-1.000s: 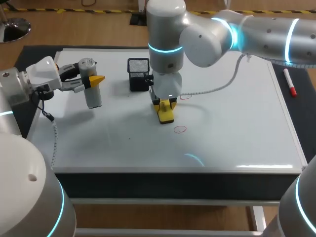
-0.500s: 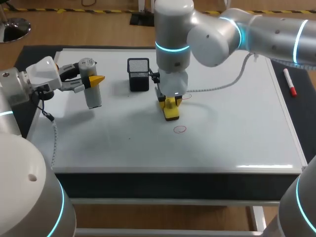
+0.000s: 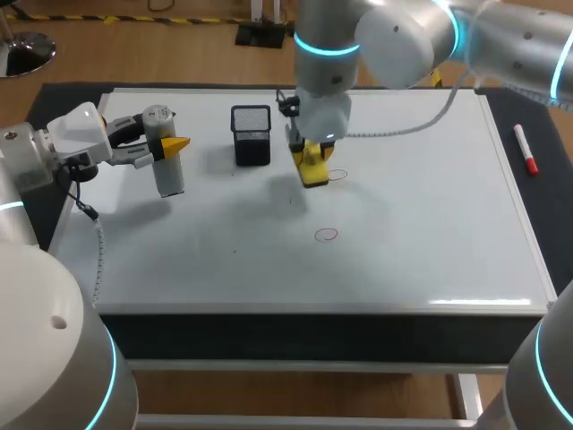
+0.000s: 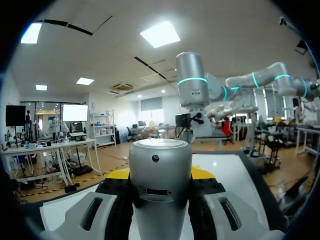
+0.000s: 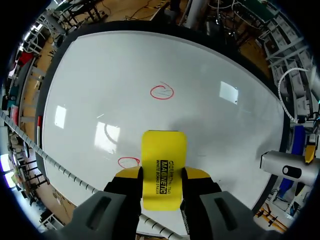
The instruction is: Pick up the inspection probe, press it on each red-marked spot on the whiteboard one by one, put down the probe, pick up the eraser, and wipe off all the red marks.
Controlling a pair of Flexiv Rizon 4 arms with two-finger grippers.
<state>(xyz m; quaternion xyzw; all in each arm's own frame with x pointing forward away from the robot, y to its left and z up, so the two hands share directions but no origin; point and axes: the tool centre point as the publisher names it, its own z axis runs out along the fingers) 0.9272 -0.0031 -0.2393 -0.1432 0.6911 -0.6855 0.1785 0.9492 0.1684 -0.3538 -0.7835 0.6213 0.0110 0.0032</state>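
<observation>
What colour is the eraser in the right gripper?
Yellow eraser with black print; right wrist view shows it best.

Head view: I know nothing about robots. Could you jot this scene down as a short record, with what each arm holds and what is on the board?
left end effector: shut on probe
right end effector: shut on eraser
mark 1: red circle, right beside the eraser
mark 2: red circle, nearer the front edge
whiteboard: bears both marks and a black box
</observation>
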